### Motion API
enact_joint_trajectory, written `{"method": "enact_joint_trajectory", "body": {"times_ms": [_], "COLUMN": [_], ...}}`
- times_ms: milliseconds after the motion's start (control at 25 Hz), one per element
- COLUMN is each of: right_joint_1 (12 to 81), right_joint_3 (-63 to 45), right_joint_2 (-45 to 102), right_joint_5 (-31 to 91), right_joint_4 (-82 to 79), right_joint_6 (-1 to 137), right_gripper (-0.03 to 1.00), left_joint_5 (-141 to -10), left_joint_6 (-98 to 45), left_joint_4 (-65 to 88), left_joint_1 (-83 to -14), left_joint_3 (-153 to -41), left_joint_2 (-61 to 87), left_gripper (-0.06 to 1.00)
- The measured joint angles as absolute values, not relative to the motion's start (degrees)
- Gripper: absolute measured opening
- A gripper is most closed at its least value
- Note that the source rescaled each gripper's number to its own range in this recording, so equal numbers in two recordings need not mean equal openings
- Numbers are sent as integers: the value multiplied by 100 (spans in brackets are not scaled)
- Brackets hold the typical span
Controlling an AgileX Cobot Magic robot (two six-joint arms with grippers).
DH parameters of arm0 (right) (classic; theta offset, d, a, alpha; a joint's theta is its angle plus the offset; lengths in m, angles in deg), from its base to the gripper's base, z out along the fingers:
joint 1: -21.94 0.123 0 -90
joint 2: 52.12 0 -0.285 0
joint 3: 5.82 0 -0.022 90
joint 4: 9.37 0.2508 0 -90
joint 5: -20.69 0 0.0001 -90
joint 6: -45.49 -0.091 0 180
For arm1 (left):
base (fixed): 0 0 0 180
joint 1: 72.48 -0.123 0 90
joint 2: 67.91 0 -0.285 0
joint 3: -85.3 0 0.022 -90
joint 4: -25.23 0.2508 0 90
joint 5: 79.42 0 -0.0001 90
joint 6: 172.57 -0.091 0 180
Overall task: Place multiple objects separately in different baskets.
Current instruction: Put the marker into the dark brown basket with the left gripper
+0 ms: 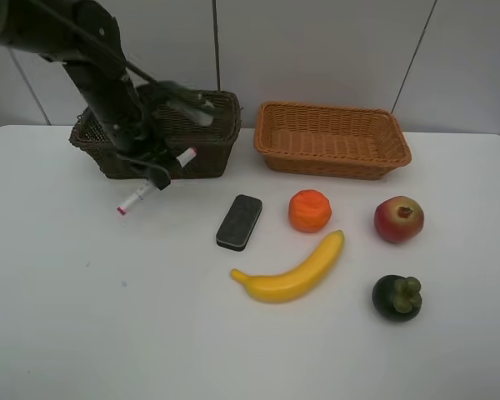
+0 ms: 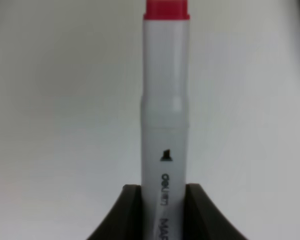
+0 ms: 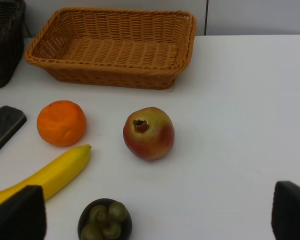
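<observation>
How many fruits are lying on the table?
4. The orange sits in the middle, the banana just in front of it, the apple to the right, the mangosteen in front of the apple. The dark basket's inside is partly hidden.

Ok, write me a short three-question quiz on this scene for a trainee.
1. True or false: the left gripper is shut on the white marker pen.
2. Which lies between the black block and the red apple? A banana, B orange, C mangosteen.
3. Fill in: the right gripper is ___.
Key: 1 true; 2 B; 3 open.
</observation>
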State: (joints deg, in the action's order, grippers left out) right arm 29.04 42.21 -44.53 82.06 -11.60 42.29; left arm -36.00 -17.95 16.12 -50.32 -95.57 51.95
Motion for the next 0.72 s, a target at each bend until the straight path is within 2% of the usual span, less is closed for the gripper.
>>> {"method": "enact_joint_trajectory", "body": {"times_ms": [360,680,720], "right_joint_1": [2904,2904,2904], "right_joint_3": [4221,4221,4221], "right_joint_2": [-4453,-4453,-4453], "right_joint_5": [8206,8206,8206], "right_joint_4": [-1160,-1160,-1160], "right_joint_6": [4229,4229,4229], "right_gripper": [100,100,100], "left_joint_5": [-4202,-5334,-5348], "left_joint_6": [-1123,-635,-621], "left_joint_4": [1090,1500,1605], "left_joint_1": [-5032,-5032,-5032], "left_joint_3": [-11785,-12070,-12070], "left_joint_2": [5678,6460,6490], "left_gripper": [1,1,4]}}
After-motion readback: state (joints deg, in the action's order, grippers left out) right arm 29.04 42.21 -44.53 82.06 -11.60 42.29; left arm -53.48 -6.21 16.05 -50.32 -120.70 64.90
